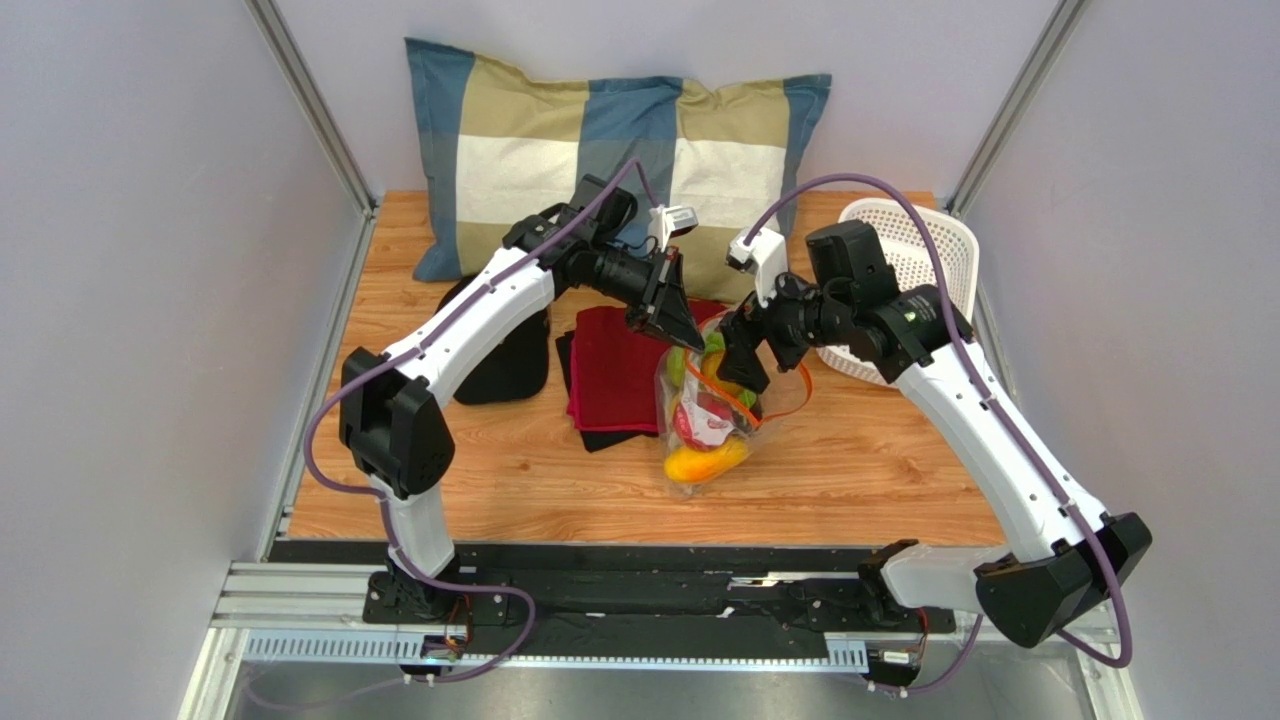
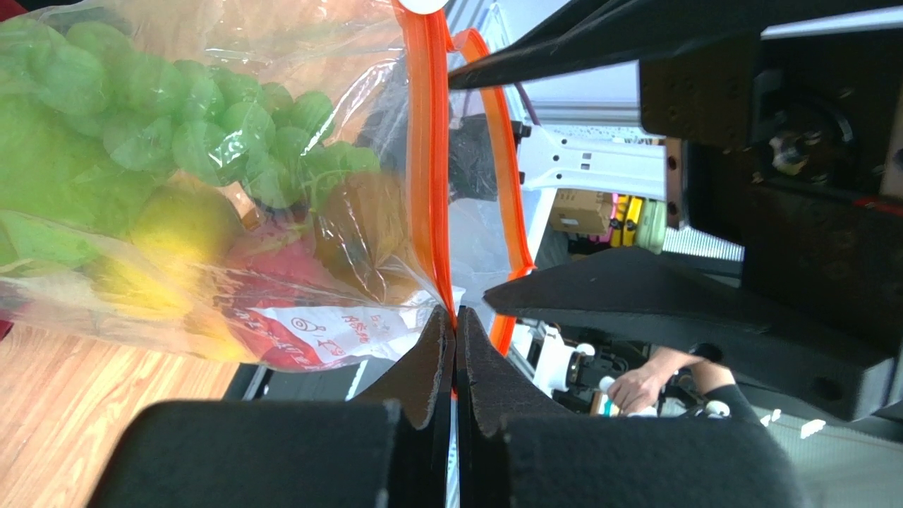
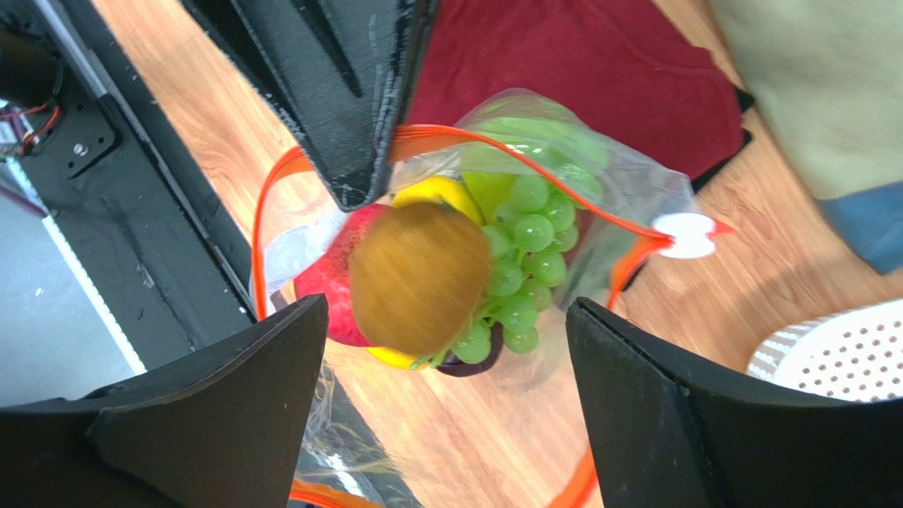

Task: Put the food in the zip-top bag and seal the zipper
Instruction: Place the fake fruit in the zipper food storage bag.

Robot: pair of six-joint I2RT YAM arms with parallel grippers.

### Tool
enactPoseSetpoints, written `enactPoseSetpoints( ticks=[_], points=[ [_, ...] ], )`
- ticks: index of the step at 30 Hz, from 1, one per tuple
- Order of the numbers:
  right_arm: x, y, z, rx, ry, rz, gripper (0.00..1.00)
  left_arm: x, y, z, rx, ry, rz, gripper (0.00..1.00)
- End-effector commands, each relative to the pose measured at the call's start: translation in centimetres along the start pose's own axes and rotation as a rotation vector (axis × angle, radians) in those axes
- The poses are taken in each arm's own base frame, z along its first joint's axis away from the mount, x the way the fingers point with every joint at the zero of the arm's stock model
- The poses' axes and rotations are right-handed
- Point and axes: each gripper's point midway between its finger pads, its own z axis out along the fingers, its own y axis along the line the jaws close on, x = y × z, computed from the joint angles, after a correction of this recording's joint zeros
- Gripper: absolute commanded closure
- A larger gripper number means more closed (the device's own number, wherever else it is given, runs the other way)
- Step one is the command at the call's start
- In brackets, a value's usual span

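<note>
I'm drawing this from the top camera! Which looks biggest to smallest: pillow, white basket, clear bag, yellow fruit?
1. Pillow.
2-3. White basket and zip-top bag look alike; the right arm hides part of the basket, so I won't rank them.
4. Yellow fruit.

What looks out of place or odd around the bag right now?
Nothing is spilled or damaged. One oddity: a brown round piece, blurred, sits over the gaping mouth of the zip-top bag, between the open jaws of the right gripper, apparently loose. The left gripper pinches the unsealed zipper with shut jaws.
</note>
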Motion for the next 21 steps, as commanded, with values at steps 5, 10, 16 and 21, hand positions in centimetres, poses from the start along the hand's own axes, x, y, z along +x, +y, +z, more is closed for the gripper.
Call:
enactPoseSetpoints(
  ticks=[5,10,16,21],
  points=[
    [-1.0,-4.0,-5.1,0.218,-0.073,0.094,0.19,0.2,-2.5,-1.5,0.036,-0.032,0.091,1.00],
    [3.5,-4.6,-4.4,0.185,0.041,0.259,0.25,0.5,-2.2,-1.5,0.028,-0.027,0.088,1.00],
    [6.2,-2.7,-3.2,0.059,0.103,0.373,0.50,1.0,-2.0,-1.7,0.004,-0.026,0.095,1.00],
    [5.0,1.3,-4.2,-0.117,0.050,0.448,1.00,1.9,-1.4,-2.2,-0.055,-0.021,0.118,1.00]
  ],
)
